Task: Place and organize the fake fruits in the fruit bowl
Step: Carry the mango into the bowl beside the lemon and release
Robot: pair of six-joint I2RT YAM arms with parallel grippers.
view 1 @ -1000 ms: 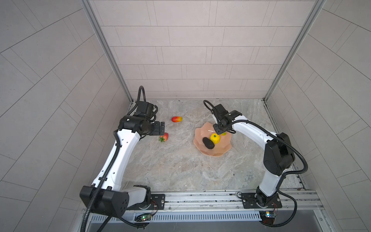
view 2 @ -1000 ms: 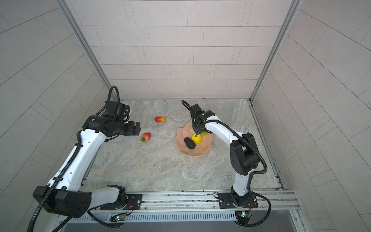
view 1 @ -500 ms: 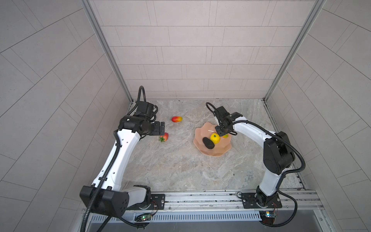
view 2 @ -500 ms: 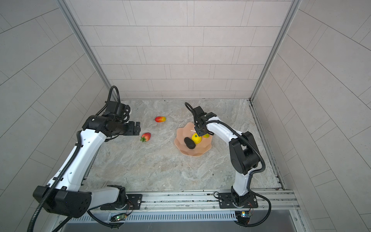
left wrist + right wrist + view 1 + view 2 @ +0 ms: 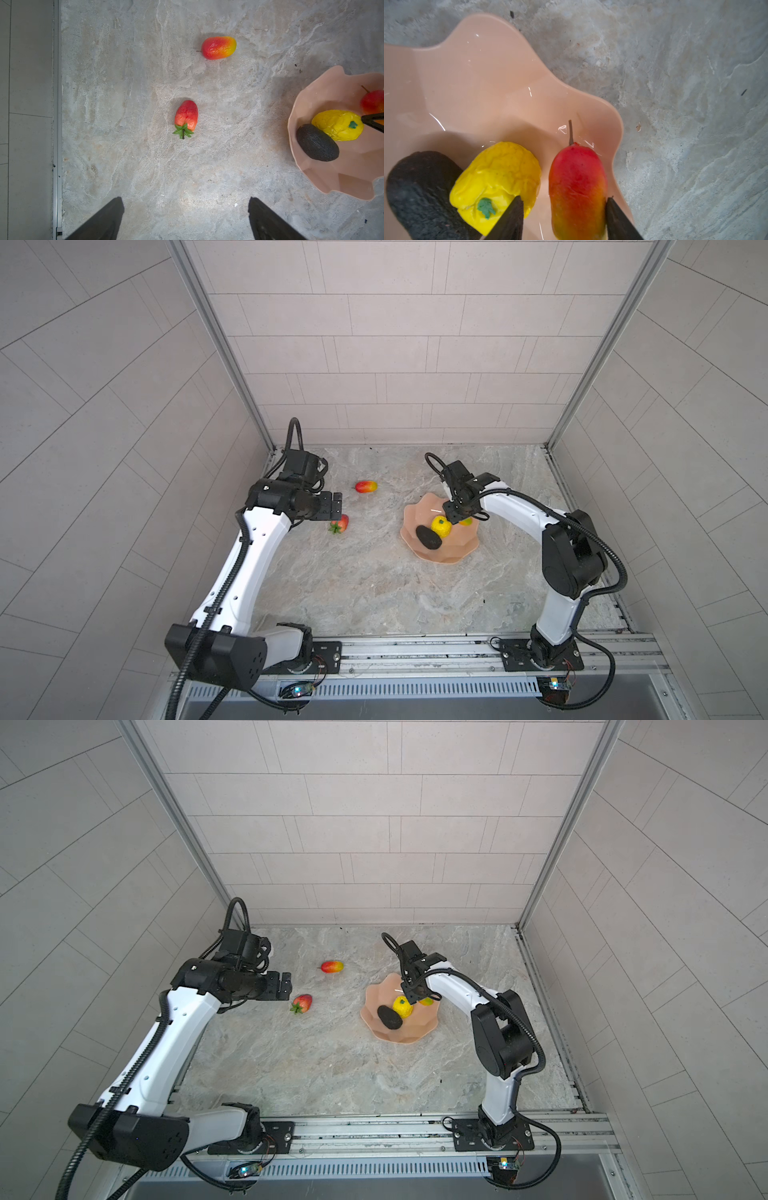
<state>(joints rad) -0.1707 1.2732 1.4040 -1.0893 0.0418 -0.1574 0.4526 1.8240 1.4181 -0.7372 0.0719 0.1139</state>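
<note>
The salmon-pink fruit bowl (image 5: pixel 419 514) (image 5: pixel 477 83) holds a dark avocado (image 5: pixel 429 537), a bumpy yellow citrus (image 5: pixel 440 526) and a red-orange mango (image 5: pixel 577 187). My right gripper (image 5: pixel 563 199) (image 5: pixel 455 516) is low in the bowl, open astride that mango. One finger touches the mango and the other stands off it, against the citrus (image 5: pixel 496 176). A second mango (image 5: pixel 366 487) (image 5: pixel 218 47) and a strawberry (image 5: pixel 340 524) (image 5: pixel 186 116) lie on the table left of the bowl. My left gripper (image 5: pixel 185 200) (image 5: pixel 338 508) hovers open and empty over the table, near the strawberry.
The marble table is boxed in by tiled walls at the back and both sides. A metal rail (image 5: pixel 415 651) runs along the front, with both arm bases on it.
My right gripper's jaws have parted around the mango, which now rests in the bowl beside the citrus. The left arm has not moved.
</note>
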